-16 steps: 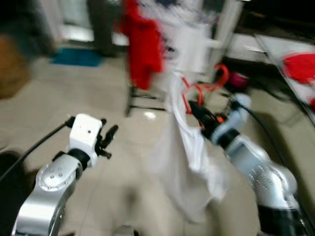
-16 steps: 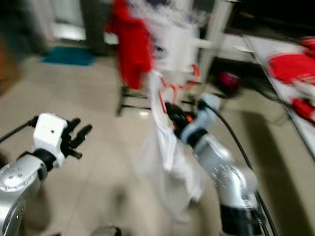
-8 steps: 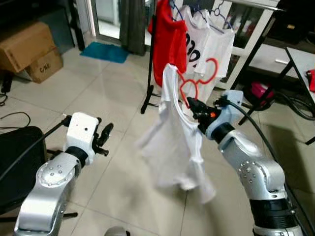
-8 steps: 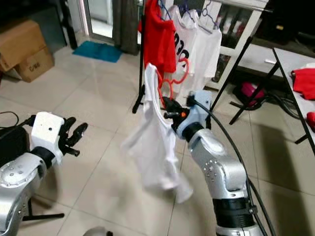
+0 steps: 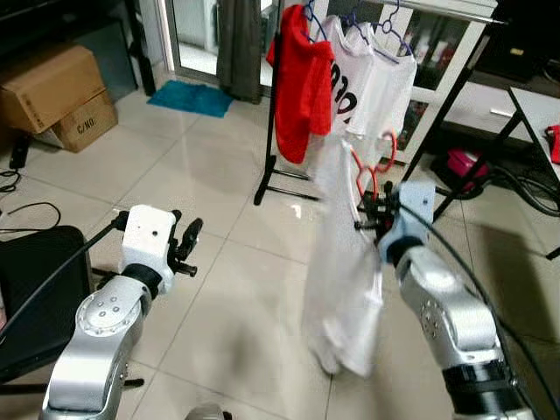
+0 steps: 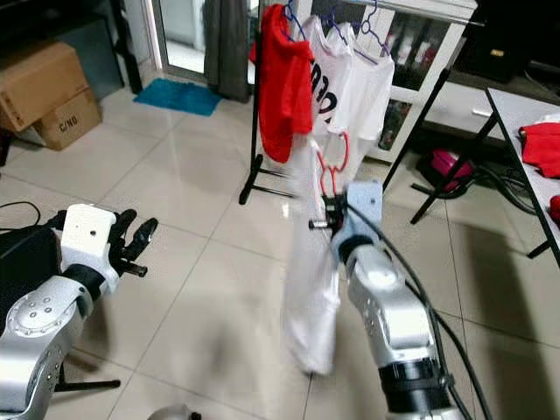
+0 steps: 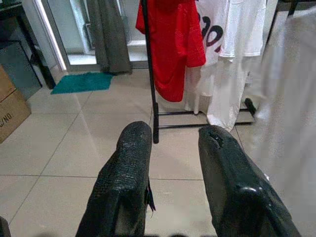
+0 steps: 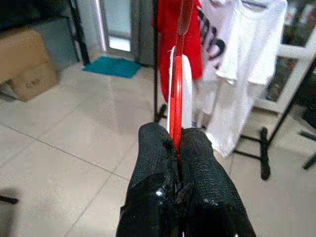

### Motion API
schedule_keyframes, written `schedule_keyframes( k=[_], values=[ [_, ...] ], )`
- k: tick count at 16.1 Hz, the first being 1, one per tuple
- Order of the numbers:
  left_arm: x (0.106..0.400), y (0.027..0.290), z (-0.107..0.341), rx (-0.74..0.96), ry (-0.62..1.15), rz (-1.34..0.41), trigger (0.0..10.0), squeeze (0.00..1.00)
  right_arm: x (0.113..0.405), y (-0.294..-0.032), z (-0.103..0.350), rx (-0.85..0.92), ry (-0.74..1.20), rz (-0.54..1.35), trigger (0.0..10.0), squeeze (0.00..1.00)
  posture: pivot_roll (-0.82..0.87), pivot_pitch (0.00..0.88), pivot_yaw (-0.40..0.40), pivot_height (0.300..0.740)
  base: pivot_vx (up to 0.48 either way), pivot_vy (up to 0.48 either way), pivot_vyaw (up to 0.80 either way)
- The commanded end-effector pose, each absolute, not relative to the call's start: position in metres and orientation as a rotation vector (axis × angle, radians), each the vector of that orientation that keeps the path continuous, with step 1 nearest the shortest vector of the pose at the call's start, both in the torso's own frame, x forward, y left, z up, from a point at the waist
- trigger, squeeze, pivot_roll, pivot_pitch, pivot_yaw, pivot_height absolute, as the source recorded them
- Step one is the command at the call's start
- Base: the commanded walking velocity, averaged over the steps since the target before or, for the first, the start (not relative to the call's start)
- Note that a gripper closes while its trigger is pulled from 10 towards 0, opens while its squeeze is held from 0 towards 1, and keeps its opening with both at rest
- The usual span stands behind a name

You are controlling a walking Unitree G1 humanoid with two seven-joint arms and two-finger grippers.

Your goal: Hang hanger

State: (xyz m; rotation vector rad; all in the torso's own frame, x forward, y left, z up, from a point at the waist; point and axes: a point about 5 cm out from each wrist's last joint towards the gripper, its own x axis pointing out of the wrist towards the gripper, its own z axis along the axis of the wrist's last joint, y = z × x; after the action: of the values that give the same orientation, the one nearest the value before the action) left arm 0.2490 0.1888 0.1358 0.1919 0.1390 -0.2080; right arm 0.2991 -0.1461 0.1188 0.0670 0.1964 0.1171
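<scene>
Red hanger (image 5: pixel 374 166) w/ white shirt (image 5: pixel 343 262); red tee (image 5: pixel 302 83) on black rack (image 5: pixel 269 114); teal mat (image 5: pixel 191 96).

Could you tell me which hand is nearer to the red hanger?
Right: the right hand is clamped on the red hanger; the left hand hovers open, well off to its side.

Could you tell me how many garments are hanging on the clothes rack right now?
3: a red shirt at the rack's left end, a white printed shirt beside it, then a plain white shirt. Nothing hangs further right.
</scene>
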Motion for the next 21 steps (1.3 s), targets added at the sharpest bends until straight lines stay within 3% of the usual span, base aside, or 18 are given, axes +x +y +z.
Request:
schedule_keyframes(
  k=[1,8,12,21],
  values=[
    [0.247,0.19,0.13,0.185,0.161,-0.202,10.0,0.0,0.3,-0.154,0.12,0.03,0.195,0.072,10.0,0.0,-0.01,0.0,-0.086,0.74,0.322,0.0,0.0],
    [0.24,0.198,0.124,0.182,0.182,-0.202,10.0,0.0,0.303,-0.15,0.11,0.096,0.207,0.052,10.0,0.0,0.03,0.0,-0.107,0.74,0.357,0.0,0.0],
    [0.25,0.198,0.135,0.177,0.129,-0.203,10.0,0.0,0.305,-0.149,0.111,0.155,0.21,0.06,10.0,0.0,0.02,0.0,-0.098,0.74,0.382,0.0,-0.4],
    [0.252,0.195,0.135,0.181,0.13,-0.21,10.0,0.0,0.308,-0.161,0.117,0.074,0.15,0.009,10.0,0.0,0.02,0.0,-0.097,0.74,0.378,0.0,0.0]
  ],
)
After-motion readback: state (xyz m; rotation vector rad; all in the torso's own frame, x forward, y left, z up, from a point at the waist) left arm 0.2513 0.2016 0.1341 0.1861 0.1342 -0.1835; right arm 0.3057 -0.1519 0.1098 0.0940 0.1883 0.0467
